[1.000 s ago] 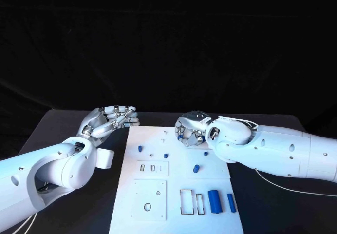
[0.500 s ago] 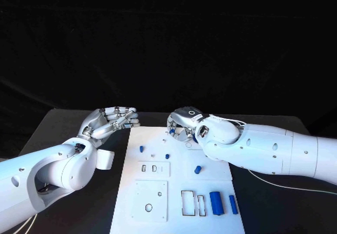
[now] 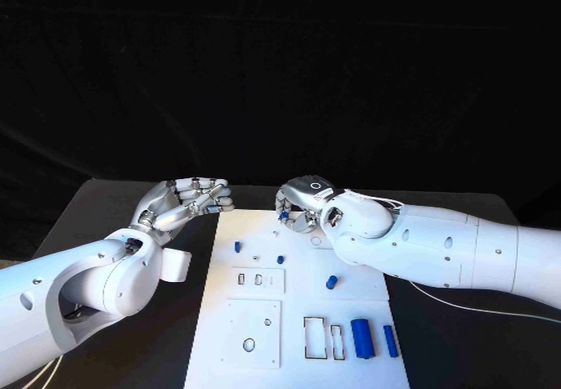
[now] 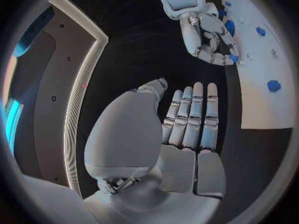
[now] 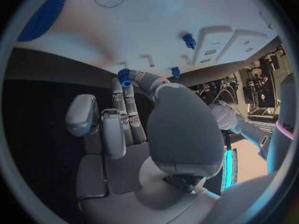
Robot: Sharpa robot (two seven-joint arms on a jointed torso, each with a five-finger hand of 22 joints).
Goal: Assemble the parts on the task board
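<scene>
The white task board lies in the middle of the black table. My right hand hovers over the board's far edge and pinches a small blue toothed part between thumb and fingertips; that part also peeks out under the hand. My left hand is raised just off the board's far left corner and holds nothing, its fingers stretched side by side. Blue pegs sit on the board's middle. Two larger blue cylinders lie near its front right.
Two rectangular slots sit beside the cylinders, and two square inset plates occupy the board's left half. Another small blue part lies on the board near the right hand. Bare table flanks the board.
My right hand has swung left and toward the board's far edge, its wrist turning, with the small blue part still pinched. The left hand has stayed put.
</scene>
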